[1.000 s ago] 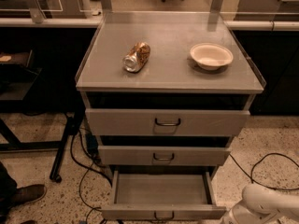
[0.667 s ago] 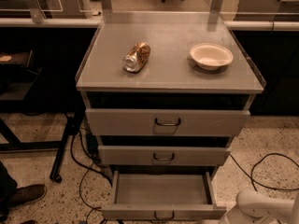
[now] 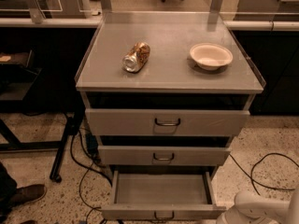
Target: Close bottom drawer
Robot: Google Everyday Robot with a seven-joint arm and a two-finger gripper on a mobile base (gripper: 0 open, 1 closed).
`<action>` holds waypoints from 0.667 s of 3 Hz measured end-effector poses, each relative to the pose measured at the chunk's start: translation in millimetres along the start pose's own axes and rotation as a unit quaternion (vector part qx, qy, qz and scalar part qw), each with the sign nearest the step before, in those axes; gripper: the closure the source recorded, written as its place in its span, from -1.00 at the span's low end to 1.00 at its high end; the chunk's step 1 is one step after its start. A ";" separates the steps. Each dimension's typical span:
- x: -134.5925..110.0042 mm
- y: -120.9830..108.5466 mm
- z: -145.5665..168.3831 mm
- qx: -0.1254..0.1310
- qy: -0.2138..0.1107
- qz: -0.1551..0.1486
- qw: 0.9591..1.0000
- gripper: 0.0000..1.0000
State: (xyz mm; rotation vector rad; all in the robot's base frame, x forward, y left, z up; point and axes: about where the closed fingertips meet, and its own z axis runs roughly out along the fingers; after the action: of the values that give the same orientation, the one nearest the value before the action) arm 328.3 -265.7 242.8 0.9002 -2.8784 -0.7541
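Rightward, pincer (image 3: pixel 233 213) beside open bottom drawer (image 3: pixel 161 190).

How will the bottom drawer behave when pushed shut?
Bottom drawer looks empty, so likely light and easy to slide. Metal front probably stiff; an off-centre push might rack it. Gripper itself not visible; only the white arm shows at lower right.

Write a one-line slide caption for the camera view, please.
Bottom drawer stands open below a can and bowl on the cabinet top; robot arm at lower right, gripper out of view.
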 end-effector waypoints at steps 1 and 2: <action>-23.2 -24.0 16.0 0.025 -0.034 0.026 0.999 1.00; -50.4 -54.0 38.1 0.049 -0.049 0.045 0.997 1.00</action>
State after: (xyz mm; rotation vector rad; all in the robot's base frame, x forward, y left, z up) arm 392.2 -260.1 190.0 0.7566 -3.0421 -0.6718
